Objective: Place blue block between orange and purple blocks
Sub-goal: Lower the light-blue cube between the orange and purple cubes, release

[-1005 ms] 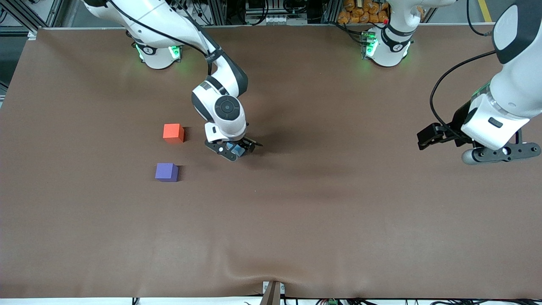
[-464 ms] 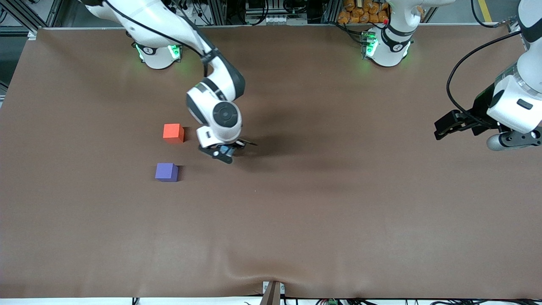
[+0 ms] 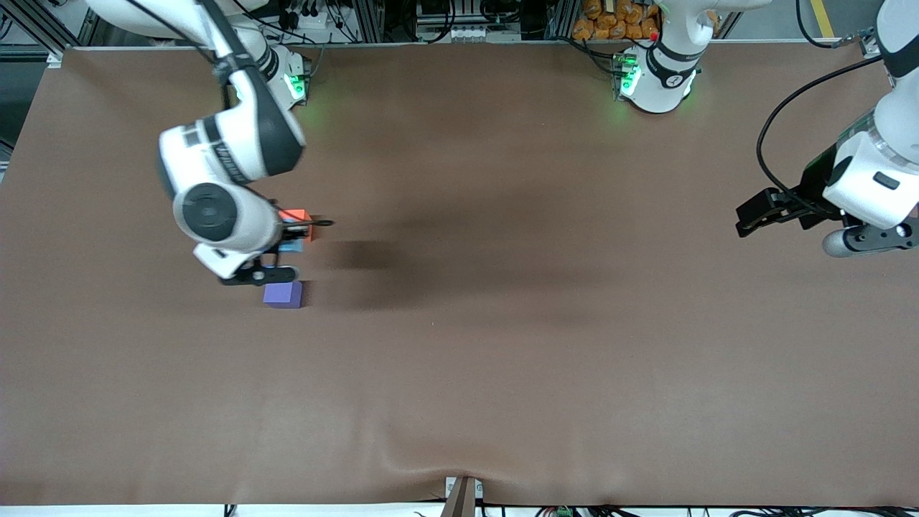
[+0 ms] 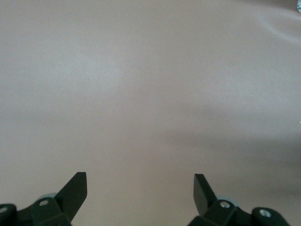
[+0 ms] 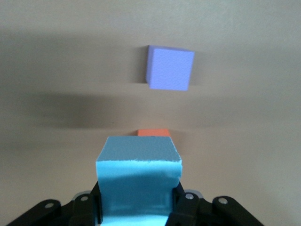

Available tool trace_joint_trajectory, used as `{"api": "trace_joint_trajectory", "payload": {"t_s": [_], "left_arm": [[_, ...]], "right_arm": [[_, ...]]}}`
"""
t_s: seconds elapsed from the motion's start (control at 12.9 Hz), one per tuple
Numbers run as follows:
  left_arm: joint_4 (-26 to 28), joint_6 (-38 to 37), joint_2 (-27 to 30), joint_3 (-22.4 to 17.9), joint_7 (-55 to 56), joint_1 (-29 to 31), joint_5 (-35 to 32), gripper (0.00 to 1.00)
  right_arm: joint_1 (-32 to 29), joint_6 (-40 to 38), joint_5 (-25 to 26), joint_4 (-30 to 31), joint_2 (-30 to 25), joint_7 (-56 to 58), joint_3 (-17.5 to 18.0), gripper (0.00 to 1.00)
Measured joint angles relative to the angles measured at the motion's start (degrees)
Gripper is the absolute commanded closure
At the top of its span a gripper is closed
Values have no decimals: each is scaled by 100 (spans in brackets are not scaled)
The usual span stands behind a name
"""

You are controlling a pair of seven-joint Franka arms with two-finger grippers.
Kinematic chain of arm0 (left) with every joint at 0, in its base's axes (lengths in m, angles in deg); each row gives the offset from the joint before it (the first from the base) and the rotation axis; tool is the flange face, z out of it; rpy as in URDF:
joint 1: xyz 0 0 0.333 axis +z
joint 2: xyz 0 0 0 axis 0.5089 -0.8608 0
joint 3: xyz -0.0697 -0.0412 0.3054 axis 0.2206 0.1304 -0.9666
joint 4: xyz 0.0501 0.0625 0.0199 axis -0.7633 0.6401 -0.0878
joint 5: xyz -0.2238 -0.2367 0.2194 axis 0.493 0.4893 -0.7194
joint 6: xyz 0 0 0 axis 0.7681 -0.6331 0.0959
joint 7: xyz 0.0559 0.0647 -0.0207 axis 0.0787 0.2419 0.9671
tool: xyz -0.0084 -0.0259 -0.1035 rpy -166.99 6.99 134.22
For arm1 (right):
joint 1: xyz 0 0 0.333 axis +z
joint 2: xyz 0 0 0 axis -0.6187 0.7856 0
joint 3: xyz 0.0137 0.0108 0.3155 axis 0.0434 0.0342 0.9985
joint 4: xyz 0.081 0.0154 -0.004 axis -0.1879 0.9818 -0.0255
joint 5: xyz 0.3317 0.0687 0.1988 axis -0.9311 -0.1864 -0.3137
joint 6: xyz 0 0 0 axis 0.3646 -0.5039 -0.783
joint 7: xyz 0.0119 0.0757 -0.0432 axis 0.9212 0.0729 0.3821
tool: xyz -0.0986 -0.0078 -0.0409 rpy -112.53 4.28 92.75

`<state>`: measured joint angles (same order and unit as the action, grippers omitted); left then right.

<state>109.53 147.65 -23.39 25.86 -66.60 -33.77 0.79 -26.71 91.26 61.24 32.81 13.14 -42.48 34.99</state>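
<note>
My right gripper (image 3: pixel 286 248) is shut on the sky-blue block (image 3: pixel 291 246) and holds it above the table, over the gap between the orange block (image 3: pixel 297 215) and the purple block (image 3: pixel 282 294). The arm's wrist hides part of the orange block. In the right wrist view the blue block (image 5: pixel 138 174) sits between the two fingers of my right gripper (image 5: pixel 138 200). It covers most of the orange block (image 5: pixel 154 133), and the purple block (image 5: pixel 170 68) stands alone on the table. My left gripper (image 3: pixel 748 217) is open and empty, waiting at the left arm's end, and it also shows in the left wrist view (image 4: pixel 140 181).
The brown table cover (image 3: pixel 502 345) carries only the three blocks. A ripple in the cover (image 3: pixel 431 459) lies at the edge nearest the front camera. The arm bases (image 3: pixel 653 79) stand along the table's farthest edge.
My right arm has swung toward the right arm's end of the table, carrying the blue block from the middle to over the orange and purple blocks. The left arm drew back a little earlier.
</note>
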Motion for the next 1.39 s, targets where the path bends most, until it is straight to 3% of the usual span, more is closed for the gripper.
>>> {"api": "trace_joint_trajectory", "payload": {"t_s": [0.31,0.62,0.85,1.39], "left_arm": [[4,-128,214,-3,-480,433,2,0],[17,-287,308,-2,-635,535,3,0],[19,-322,328,-4,-799,672,2,0],[19,-404,392,10,-811,725,3,0]], "right_arm": [[-53,1439,-1,1149,-250,64,5,100],[-339,2206,-1,1782,-301,66,2,100],[-480,2723,-1,2118,-302,86,1,100],[-480,3033,-1,2286,-292,86,20,100]]}}
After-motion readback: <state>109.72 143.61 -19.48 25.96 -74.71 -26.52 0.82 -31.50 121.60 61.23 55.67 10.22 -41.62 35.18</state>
